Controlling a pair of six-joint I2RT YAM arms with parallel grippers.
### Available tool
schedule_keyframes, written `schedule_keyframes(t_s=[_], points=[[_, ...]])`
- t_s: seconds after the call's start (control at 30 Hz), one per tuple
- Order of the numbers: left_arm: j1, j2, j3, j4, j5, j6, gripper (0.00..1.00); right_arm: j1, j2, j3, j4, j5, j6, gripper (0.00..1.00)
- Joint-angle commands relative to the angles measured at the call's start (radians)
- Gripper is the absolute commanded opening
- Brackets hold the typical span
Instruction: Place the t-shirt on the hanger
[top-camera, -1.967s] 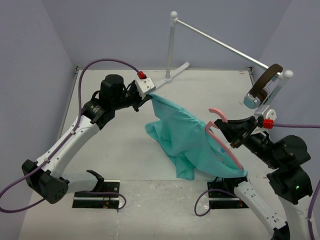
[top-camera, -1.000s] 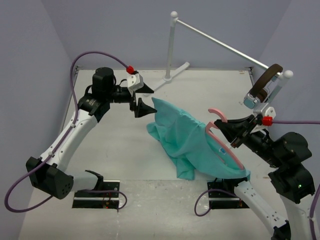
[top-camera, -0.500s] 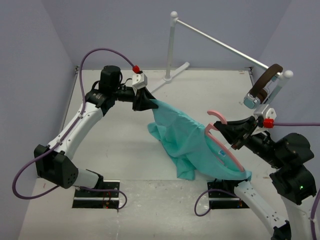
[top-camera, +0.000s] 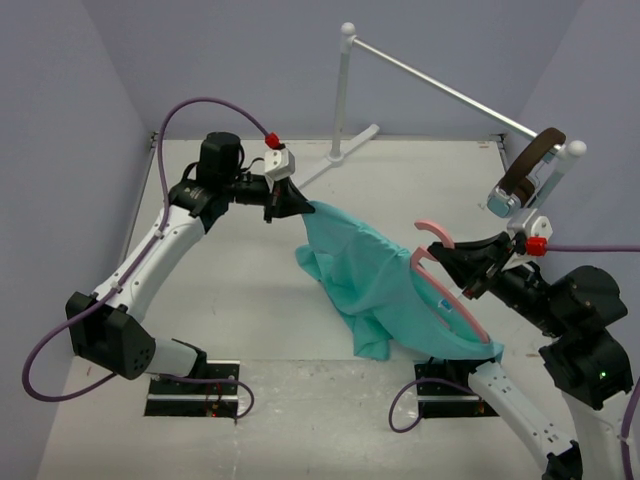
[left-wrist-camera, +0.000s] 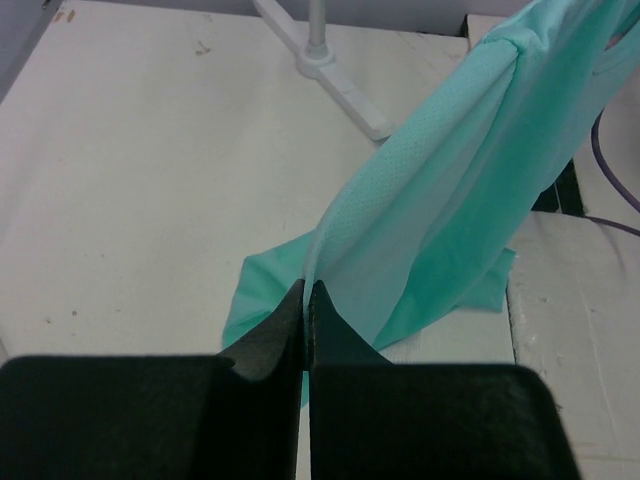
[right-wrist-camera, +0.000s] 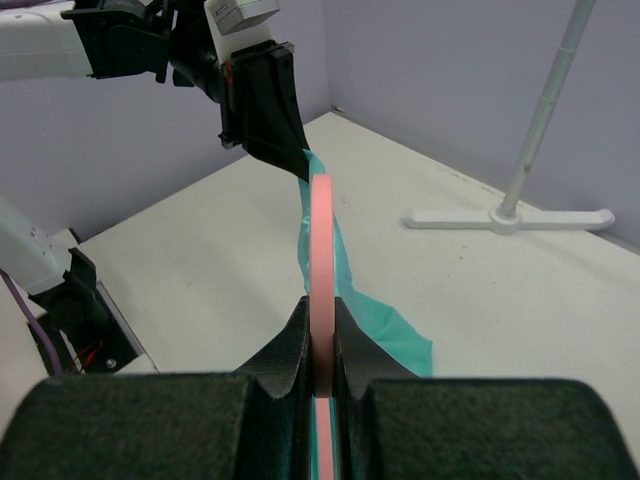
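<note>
The left gripper (left-wrist-camera: 308, 292) now has its fingers pressed together on a thin fold at the edge of the t-shirt (top-camera: 362, 270). A second ago they stood spread and just clear of the cloth, so the grasp has only just been made. From that pinch, held in the air over the far middle of the tabletop (top-camera: 225, 290), the teal cloth runs down and across towards the near right corner. Its top edge is drawn fairly straight, while a loose bunch sags to the tabletop near the middle. At the other end the cloth lies draped over one arm of the pink hanger (top-camera: 445, 295). The right gripper (right-wrist-camera: 321, 310) pinches the hanger's frame between closed fingers and holds it above the tabletop near the right edge, as it did a second ago, with the hook pointing up and towards the far side. With both ends now secured, the left arm seems ready to pull or lift the cloth so the opening can be worked further along the hanger. The shirt is only partly on, and from above I cannot tell whether the hanger sits inside the neck or merely under a fold. The grip looks shallow, so a hard tug may slip it free. The white rail stand (top-camera: 343, 95) stands at the far edge, and headphones (top-camera: 525, 170) hang at its right end.
</note>
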Motion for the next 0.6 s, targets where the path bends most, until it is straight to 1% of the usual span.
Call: schedule_keyframes(t_s=[0.0,0.1,0.17,0.2,0.3,0.33,0.4,0.5,0.57], points=[[0.002,-0.023,0.038,-0.003,-0.141,0.005,0.00,0.005,0.002,0.025,0.035,0.045,-0.009,0.00],[0.009,-0.036,0.025,0.041,-0.309,-0.041,0.00,0.004,0.001,0.024,0.035,0.087,-0.002,0.00],[0.024,-0.040,0.016,0.076,-0.389,-0.093,0.00,0.003,-0.003,0.024,0.035,0.104,0.003,0.00],[0.048,-0.040,0.013,0.091,-0.395,-0.119,0.00,0.004,-0.008,0.024,0.037,0.107,0.002,0.00],[0.101,-0.035,-0.006,0.168,-0.303,-0.213,0.00,0.004,-0.022,0.021,0.048,0.089,0.004,0.00],[0.110,-0.033,-0.011,0.179,-0.300,-0.228,0.00,0.004,-0.024,0.021,0.051,0.086,0.006,0.00],[0.123,-0.029,-0.015,0.208,-0.317,-0.271,0.00,0.004,-0.027,0.023,0.053,0.074,0.007,0.00],[0.156,-0.033,-0.027,0.237,-0.378,-0.313,0.00,0.004,-0.028,0.026,0.052,0.042,0.001,0.00],[0.182,-0.045,-0.047,0.281,-0.411,-0.377,0.00,0.004,-0.029,0.023,0.053,0.021,-0.007,0.00]])
